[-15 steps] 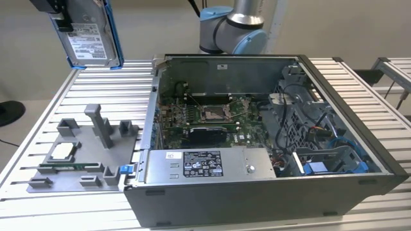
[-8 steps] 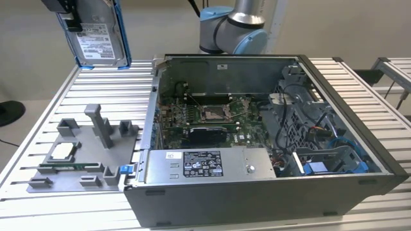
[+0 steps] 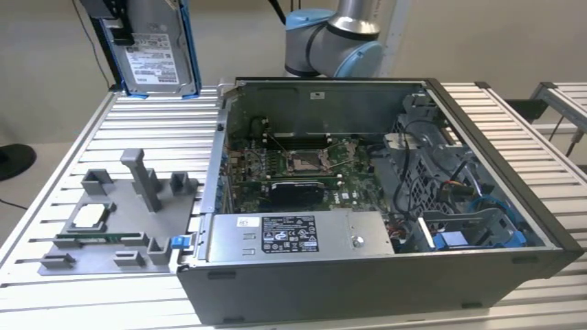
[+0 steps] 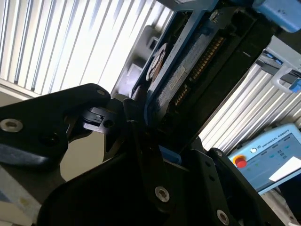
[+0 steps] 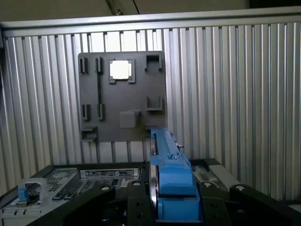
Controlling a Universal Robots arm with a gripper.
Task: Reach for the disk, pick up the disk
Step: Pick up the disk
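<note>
**Materials rundown**

We read the disk (image 3: 158,51) as dull silver metal with a paper label and a glossy blue plastic frame. Pincer (image 5: 174,200): matt black. Surface (image 3: 156,127): ribbed bare metal, satin. Fixture plate (image 3: 96,256): matt grey plastic.

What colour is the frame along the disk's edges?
Blue. The disk's frame shows best in the first wrist view.

The exterior view looks slantwise down on the computer case (image 3: 321,103) and fixture plate (image 3: 101,251). The first wrist view, high overhead, shares that plate (image 5: 122,99). The second wrist view hugs the disk (image 4: 188,70).
</note>
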